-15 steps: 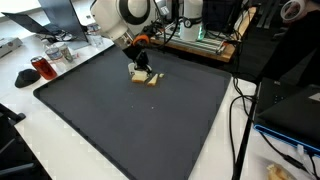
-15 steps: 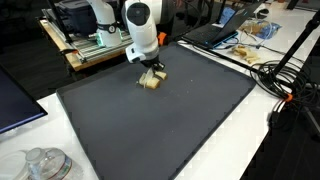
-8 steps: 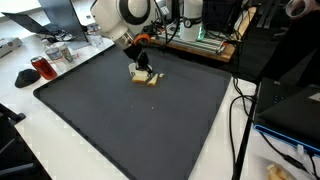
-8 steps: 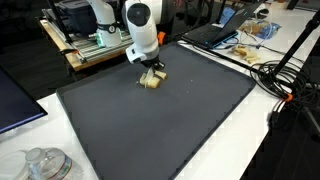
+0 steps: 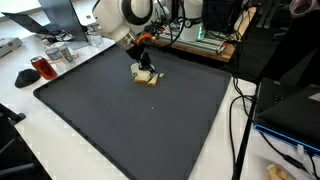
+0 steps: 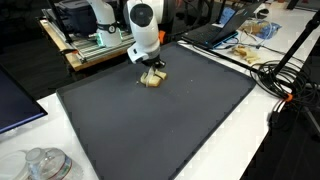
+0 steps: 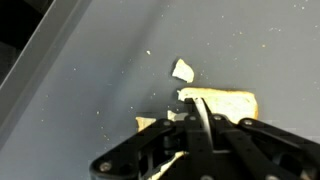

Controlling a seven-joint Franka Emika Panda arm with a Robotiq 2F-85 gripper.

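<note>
A: Where is your gripper point(image 5: 145, 72)?

B: It is low over the far part of the dark mat point(image 5: 130, 130), close to the white arm base. You can see it in both exterior views.

A: How are its fingers?

B: In the wrist view your 2 fingers point(image 7: 200, 112) are closed on 1 thin pale thing. The tip sits right at the edge of the big tan piece point(image 7: 228, 102).

A: Where is that piece?

B: It lies flat on the mat, just under your gripper. A small tan crumb point(image 7: 183, 70) lies just beside it, and another tan bit point(image 7: 147, 123) is near, partly hidden by the black gripper body.

A: Is anything in your way?

B: Your own gripper covers part of the pieces in the wrist view. A red can point(image 5: 41, 68) stands off the mat, well apart. A glass jar point(image 6: 45, 163) sits on the white table by the mat's near corner. Cables point(image 6: 275, 75) lie past another edge of the mat.
</note>
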